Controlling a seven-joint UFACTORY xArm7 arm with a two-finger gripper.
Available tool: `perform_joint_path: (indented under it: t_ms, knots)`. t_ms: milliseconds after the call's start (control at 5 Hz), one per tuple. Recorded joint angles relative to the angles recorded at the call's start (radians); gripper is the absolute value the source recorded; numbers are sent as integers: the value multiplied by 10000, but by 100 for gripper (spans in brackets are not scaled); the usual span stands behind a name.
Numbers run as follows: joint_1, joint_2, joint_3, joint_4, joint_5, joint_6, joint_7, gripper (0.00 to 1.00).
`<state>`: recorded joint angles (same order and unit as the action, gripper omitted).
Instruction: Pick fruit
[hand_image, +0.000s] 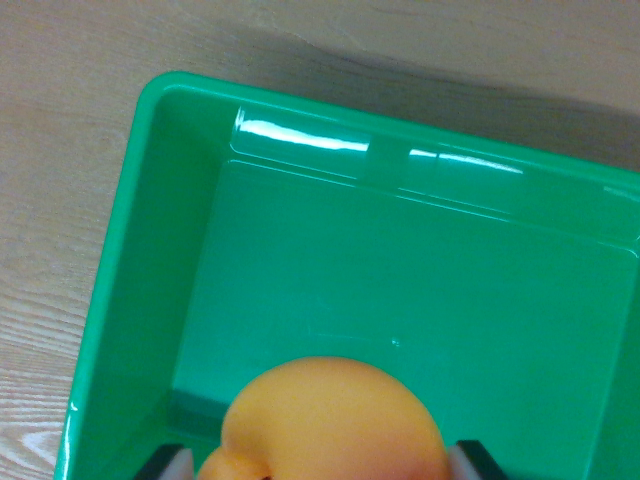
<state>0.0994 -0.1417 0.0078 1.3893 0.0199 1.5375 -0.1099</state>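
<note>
1. Fruit (335, 420): an orange-yellow, rounded piece, peach-like in colour, fills the bottom centre of the wrist view. It sits between the two finger pads.
2. Gripper (322, 462): only the pale pad tips and dark finger ends show, one at each side of the fruit. The pads appear to press against it, so the gripper is judged to be clamped on the fruit.
3. Green bin (150, 210): a glossy plastic container lies directly below; its floor looks bare where visible.
4. Wooden table (60, 150): pale grain surrounds the bin.
5. Progress: the pick appears done. The fruit hangs over the bin's interior; releasing it there seems the remaining step.
</note>
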Motion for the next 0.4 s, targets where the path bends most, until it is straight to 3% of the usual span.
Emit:
perform_joint_path:
  t_ms: [400]
  knots:
    - [0,-17,0,34,-1,52,1,100]
